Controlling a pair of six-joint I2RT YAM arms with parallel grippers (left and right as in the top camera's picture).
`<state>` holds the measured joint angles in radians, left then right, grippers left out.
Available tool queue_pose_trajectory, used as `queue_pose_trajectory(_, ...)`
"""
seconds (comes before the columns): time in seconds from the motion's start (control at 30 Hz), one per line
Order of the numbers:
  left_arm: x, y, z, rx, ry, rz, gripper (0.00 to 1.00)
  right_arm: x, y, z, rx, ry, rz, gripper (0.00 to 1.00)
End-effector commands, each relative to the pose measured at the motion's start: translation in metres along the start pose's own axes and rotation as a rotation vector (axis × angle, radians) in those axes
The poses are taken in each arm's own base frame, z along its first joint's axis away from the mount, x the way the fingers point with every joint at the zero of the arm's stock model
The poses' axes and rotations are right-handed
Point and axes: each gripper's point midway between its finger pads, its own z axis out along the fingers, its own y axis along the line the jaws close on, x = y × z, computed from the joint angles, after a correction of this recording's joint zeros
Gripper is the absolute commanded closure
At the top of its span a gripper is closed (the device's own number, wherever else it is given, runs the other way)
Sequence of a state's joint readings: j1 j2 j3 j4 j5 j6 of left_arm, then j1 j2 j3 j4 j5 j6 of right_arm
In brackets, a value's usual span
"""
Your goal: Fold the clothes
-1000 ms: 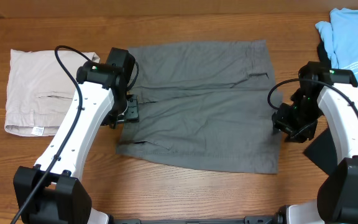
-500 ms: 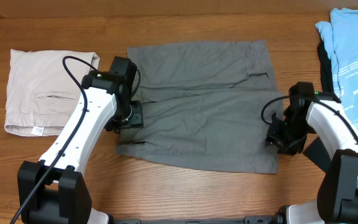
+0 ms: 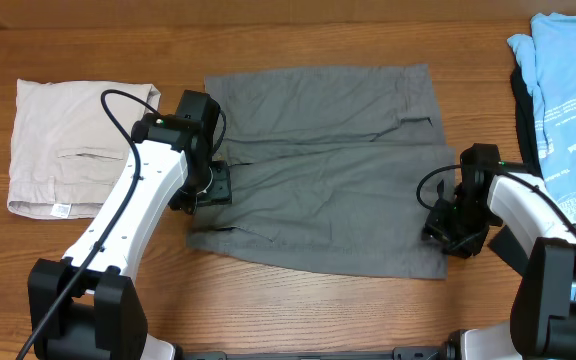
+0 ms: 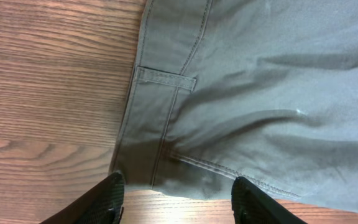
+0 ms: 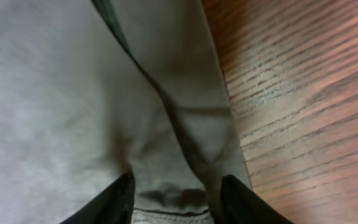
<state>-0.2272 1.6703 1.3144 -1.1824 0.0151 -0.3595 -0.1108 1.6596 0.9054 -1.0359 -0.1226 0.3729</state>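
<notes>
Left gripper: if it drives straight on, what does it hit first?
Likely the dark grey shorts: their waistband edge, near the belt loop, sits between the open fingers of the left gripper. Gap to it unclear.

Both arms are built alike. The left arm (image 3: 133, 203) and the right arm (image 3: 540, 212) have smooth white links joined by rounded black housings. Each rises from a blocky black base (image 3: 76, 305). A thin black cable (image 3: 105, 99) loops free beside each arm's upper links. The fingers (image 4: 107, 200) are matte black, with a fine dotted grid pattern at the tips.
</notes>
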Motion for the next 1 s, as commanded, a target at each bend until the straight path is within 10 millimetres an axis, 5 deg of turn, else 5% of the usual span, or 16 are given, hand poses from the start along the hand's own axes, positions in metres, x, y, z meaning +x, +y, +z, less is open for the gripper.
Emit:
queue_pose_trajectory(0.0,0.000,0.001,-0.001,0.005,-0.001,0.018,0.41,0.000,-0.002,0.000,0.003,-0.014,0.022,0.61)
queue_pose_trajectory(0.13,0.000,0.001,-0.001,0.005,-0.002,0.018,0.40,-0.002,0.000,-0.010,0.004,-0.012,0.018,0.95)
queue_pose_trajectory(0.37,0.000,0.001,-0.001,0.005,-0.002,0.018,0.40,0.014,-0.004,-0.021,0.030,0.062,0.031,0.96)
queue_pose_trajectory(0.63,-0.002,0.000,-0.001,0.008,-0.008,0.018,0.40,0.060,-0.003,-0.028,0.007,0.267,0.102,0.96)
queue_pose_trajectory(0.97,-0.001,0.000,-0.001,0.007,-0.007,0.018,0.40,0.072,-0.011,-0.029,0.047,0.311,0.138,0.96)
